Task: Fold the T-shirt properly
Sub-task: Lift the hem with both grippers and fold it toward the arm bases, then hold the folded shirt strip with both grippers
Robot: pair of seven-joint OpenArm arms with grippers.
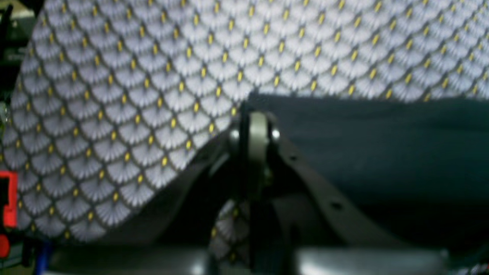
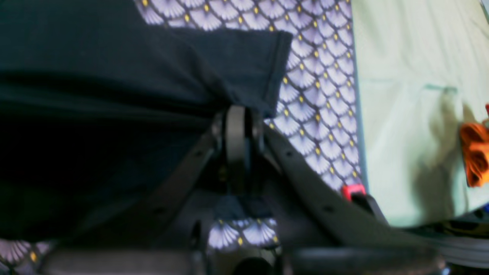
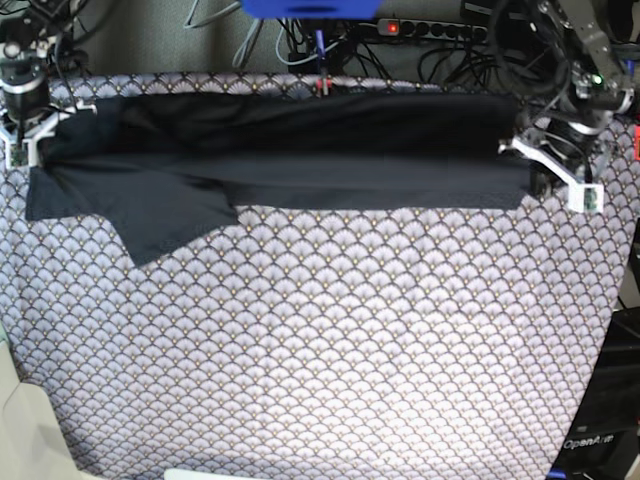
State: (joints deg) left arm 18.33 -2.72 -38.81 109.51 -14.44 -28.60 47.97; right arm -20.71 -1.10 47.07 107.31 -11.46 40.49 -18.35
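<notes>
The black T-shirt is held up as a long folded band over the far part of the table, with one sleeve spread toward me at the left. My left gripper is at the band's right end. In the left wrist view it is shut on the corner of the black T-shirt. My right gripper is at the band's left end. Seen from the right wrist, it is shut on the T-shirt near a sleeve hem.
A grey scallop-patterned cloth covers the table. Cables and a power strip lie behind the far edge. Beside the table, the right wrist view shows a pale green surface with an orange thing on it.
</notes>
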